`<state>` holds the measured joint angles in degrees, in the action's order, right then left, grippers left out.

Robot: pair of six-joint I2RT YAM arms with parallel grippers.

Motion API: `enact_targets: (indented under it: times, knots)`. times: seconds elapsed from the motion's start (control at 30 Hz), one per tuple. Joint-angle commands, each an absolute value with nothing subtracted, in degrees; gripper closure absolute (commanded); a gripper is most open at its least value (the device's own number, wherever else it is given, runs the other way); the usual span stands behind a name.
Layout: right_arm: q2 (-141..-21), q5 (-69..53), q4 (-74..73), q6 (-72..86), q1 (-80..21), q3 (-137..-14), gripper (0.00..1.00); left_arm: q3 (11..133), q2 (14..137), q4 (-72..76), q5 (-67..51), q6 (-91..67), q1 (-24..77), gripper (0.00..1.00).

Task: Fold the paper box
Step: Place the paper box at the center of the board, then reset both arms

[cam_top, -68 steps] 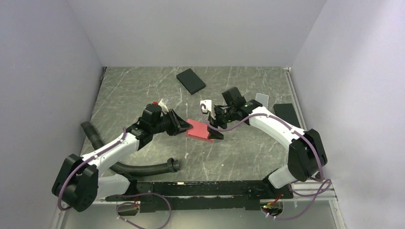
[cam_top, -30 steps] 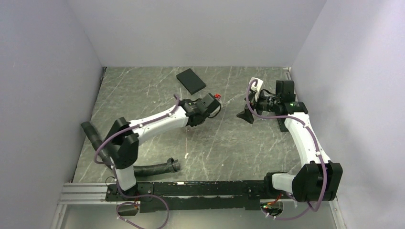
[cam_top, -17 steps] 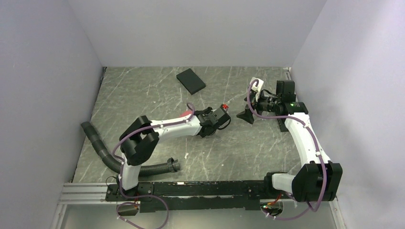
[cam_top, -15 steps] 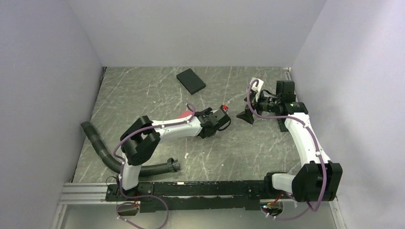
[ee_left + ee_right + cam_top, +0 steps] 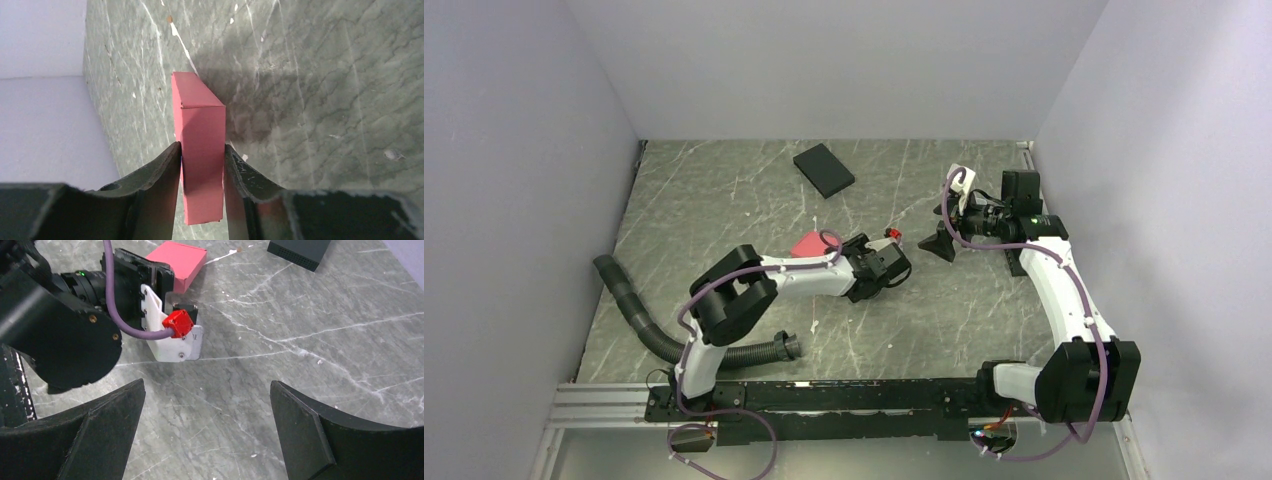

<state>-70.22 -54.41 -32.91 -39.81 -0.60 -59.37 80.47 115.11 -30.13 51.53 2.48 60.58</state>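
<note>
Pink box (image 5: 199, 115) held above tabletop (image 5: 310, 100), frame centre, between left claw (image 5: 201, 150) tips. Right claw (image 5: 206, 385) wide, empty.

- The paper box (image 5: 200, 125), pinkish-red and closed up into a flat block, was held above the grey-green marbled table (image 5: 310, 100).
- It ran lengthwise away from the camera, with a flap seam showing near its far end.
- The left gripper (image 5: 201, 147) straddled it, black fingers (image 5: 160, 170) close against both long sides.
- A pale wall (image 5: 40, 125) bordered the table.
</note>
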Motion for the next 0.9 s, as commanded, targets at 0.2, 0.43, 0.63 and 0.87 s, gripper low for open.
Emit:
enact_targets:
  times: [0.2,0.43,0.63,0.87]
  knots:
    - [-72.4,-58.6,-31.1,-37.2,1.0,-59.6,0.0,77.7,117.8,-24.5,57.5,-3.0,61.5,0.58]
    - [-72.0,-59.1,-30.8,-36.8,2.1,-59.5,0.0,76.6,121.5,-23.4,58.5,-4.2,61.5,0.47]
    - [-71.9,-59.5,-30.7,-36.7,2.6,-59.4,0.0,76.5,122.1,-24.3,57.8,-7.1,61.7,0.41]
    - [-71.7,-59.6,-30.8,-36.6,3.0,-59.4,0.0,77.6,118.0,-28.8,46.5,-10.7,63.2,0.26]
